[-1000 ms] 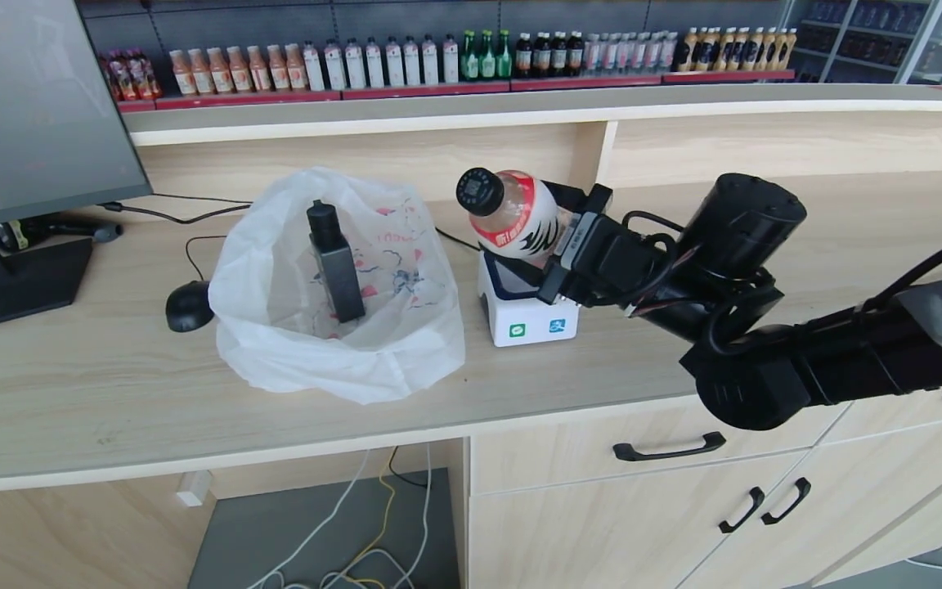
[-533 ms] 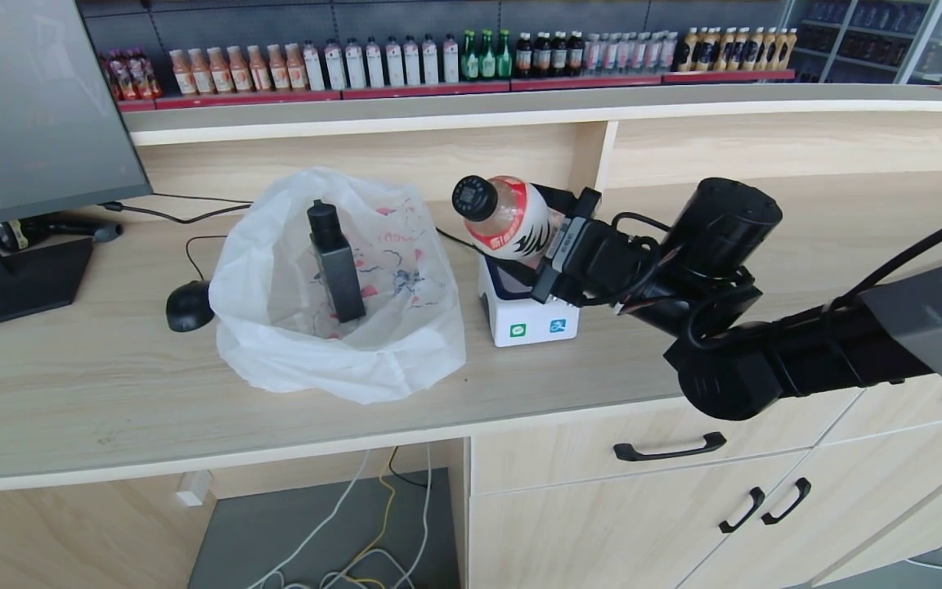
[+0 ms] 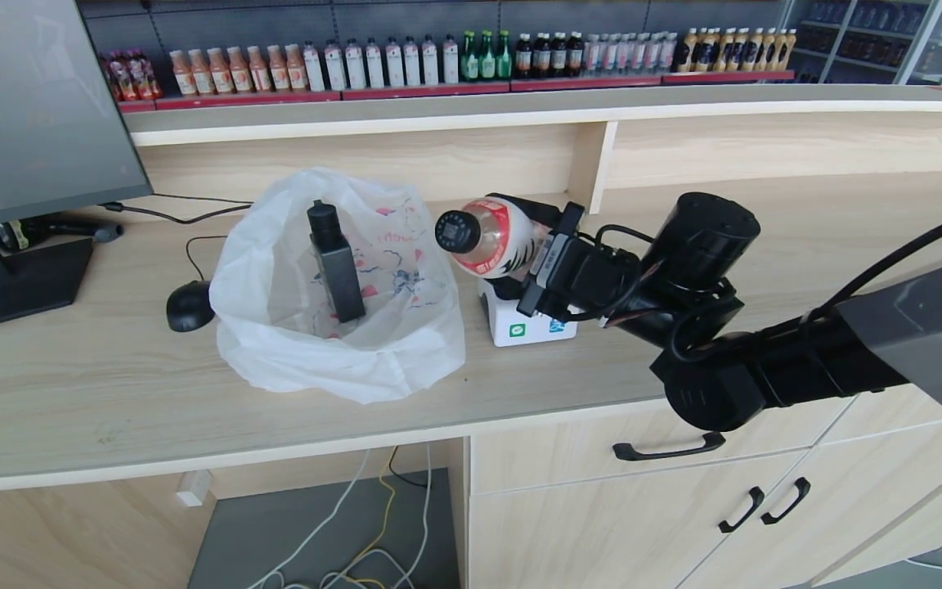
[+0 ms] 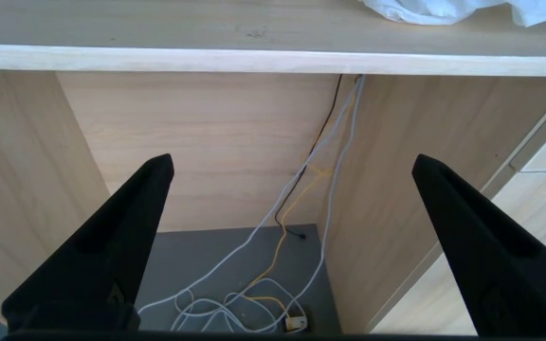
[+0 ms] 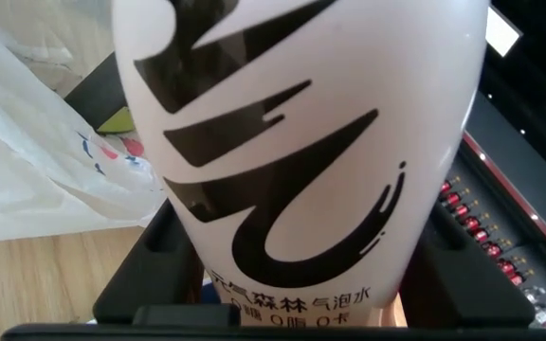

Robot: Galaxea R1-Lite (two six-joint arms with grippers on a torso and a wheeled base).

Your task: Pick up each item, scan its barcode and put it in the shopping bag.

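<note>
Sideways over the scanner (image 3: 525,329), the right hand (image 3: 518,245) grips the bottle (image 3: 487,239), cap (image 3: 456,231) toward the shopping bag (image 3: 275,335).

Right tool (image 3: 522,249) shifted bottle (image 3: 483,239) toward shopping bag (image 3: 405,352) (cap lower)

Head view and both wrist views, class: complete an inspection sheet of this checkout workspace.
Surface: pale wooden counter.
Job's things: bottle tilted above white scanner box, cap towards shopping bag; dark bottle standing inside the bag.
Clutter: mouse, monitor.
End effectors: right end effector shut on the bottle; left end effector open, facing the space below counter edge.
Cables: cable behind the bag; loose cables under the counter.
Surroundings: drinks shelves behind; drawers below.
</note>
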